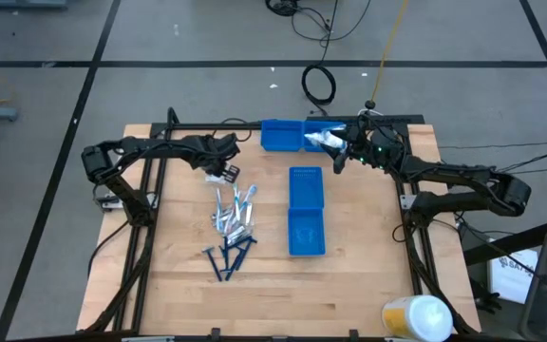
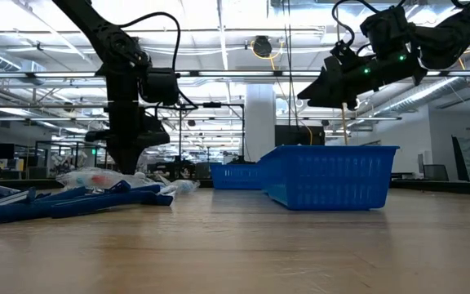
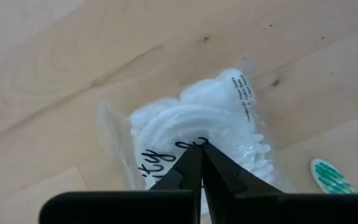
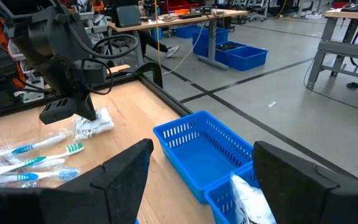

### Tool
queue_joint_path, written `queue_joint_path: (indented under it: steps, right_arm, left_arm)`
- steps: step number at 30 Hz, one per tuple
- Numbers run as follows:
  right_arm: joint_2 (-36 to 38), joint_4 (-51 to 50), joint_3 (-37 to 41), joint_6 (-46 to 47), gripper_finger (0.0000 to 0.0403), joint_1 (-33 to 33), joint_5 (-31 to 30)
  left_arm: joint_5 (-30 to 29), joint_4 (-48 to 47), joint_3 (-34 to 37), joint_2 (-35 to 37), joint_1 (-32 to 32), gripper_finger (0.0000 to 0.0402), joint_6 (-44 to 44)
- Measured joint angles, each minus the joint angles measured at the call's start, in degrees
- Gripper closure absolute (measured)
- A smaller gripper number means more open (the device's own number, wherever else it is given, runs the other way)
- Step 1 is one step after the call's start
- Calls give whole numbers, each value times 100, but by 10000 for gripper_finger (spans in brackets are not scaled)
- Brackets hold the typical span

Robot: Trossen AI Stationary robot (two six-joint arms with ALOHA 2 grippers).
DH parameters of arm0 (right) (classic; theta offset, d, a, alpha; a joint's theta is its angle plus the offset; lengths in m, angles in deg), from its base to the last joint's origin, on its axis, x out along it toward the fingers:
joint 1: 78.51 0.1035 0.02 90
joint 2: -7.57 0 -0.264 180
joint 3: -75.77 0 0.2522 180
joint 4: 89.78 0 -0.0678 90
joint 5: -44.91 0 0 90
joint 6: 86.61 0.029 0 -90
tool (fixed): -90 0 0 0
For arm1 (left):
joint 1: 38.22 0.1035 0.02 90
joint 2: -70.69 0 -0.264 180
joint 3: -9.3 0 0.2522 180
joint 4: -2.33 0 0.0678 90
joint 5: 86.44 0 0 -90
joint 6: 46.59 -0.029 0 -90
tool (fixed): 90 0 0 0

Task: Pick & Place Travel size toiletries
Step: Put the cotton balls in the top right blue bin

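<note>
- Pale wooden tabletop inside a black frame, grey taped floor around it, open workshop beyond.
- Left gripper lowered over a clear plastic packet of white cotton swabs at the far edge of the pile; fingers pinched together just above the wrapper, not yet holding the packet, which lies on the wood.
- Left arm reaching in from the table's left side, elbow bent, wrist pointed straight down; judged the pick of the next item.
- Rest of the travel size toiletries just beside it: white and light-blue toothbrushes in a loose heap, dark blue T-shaped razors nearer the front edge, all left of centre within the left arm's reach.
- Right gripper hanging above the far blue rectangular basket, fingers spread wide, nothing between them.
- White crinkled packet lying inside that basket directly below; likely the drop point for packets.
- Right arm stretched from the table's right side toward the back edge, forearm raised well off the table in the low view.
- Two more blue lattice bins set end to end at table centre, seemingly for sorting by kind; both empty.
- White and yellow round container at the front right corner, apart from the work.
</note>
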Motion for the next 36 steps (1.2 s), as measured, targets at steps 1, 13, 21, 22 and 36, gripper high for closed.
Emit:
queue_joint_path:
  steps: [1,13,21,22,36]
  right_arm:
    - [0,2,0,0,135,0,2]
    - [-2,-79,0,-12,137,0,0]
    - [-2,-81,0,-15,136,0,2]
    - [-2,-81,0,-15,136,0,2]
    - [-2,-82,0,16,136,0,2]
  left_arm:
    - [-7,49,0,0,0,394,-106]
    - [-73,-556,-241,521,-95,352,62]
    - [46,11,333,367,116,207,318]
    - [122,106,396,365,137,190,262]
    - [428,520,776,376,354,192,154]
